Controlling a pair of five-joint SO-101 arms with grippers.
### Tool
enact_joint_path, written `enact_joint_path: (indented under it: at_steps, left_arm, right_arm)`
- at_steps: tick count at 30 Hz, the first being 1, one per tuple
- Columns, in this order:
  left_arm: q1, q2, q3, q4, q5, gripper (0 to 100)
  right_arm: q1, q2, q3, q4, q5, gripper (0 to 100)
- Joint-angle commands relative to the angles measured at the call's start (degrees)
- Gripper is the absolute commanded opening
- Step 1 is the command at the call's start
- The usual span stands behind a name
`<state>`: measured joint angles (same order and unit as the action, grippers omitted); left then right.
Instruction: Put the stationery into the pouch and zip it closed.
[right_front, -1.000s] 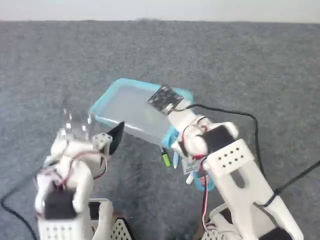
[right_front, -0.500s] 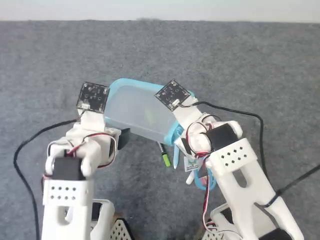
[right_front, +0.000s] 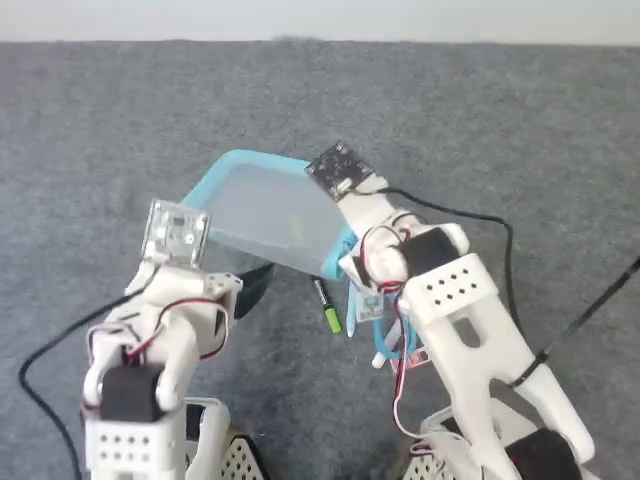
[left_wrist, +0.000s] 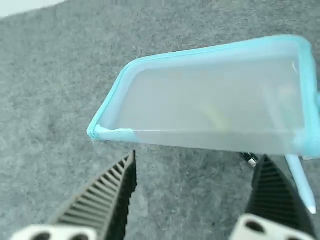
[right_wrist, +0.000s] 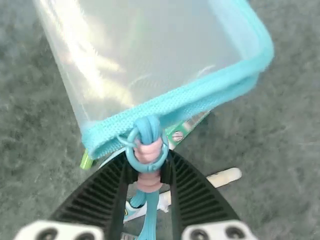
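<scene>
Right hand (right_wrist: 147, 166): clenched on the turquoise zipper-pull cord with a pink bead (right_wrist: 146, 131), at one corner of the pouch.

Left hand (left_wrist: 197, 161): released, with the ribbed black jaws spread wide. It hangs just beside the long lower edge of the pouch and touches nothing.

Item 1: a translucent, frosted, rectangular zip pouch with turquoise fabric edging (right_front: 262, 212). It is raised off the tabletop, at least at the held corner, between the two arms. The right hand holds its pull at the corner nearest that arm. A faint yellowish streak shows through the wall, but whether it lies inside cannot be told.

Item 2: a green-and-black marker (right_front: 327, 308). It lies on the tabletop outside the pouch, just beside the held corner.

Item 3: a pale blue pen (left_wrist: 299, 177). It lies outside the pouch, next to the marker.

Item 4: a short white stick (right_wrist: 224, 176). It lies outside the pouch, under the right arm.

Support: a grey, carpet-textured tabletop (right_front: 500, 130).
</scene>
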<state>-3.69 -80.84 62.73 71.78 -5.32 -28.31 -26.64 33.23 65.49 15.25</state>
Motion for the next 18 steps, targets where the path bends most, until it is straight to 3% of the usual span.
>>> enact_joint_path:
  at_steps: [1,7,18]
  left_arm:
    - [2.46,-4.22,-1.54,0.44,-1.14,35]
    - [9.85,-3.43,-0.92,-0.09,-1.05,36]
    - [10.37,-3.60,0.22,-1.05,-0.79,39]
  right_arm:
    - [-0.04,-0.13,-6.86,1.19,-0.70,0.7]
    - [-4.79,-0.40,-10.37,5.23,-0.44,0.7]
    - [-13.67,-0.57,-17.23,15.60,-0.62,0.7]
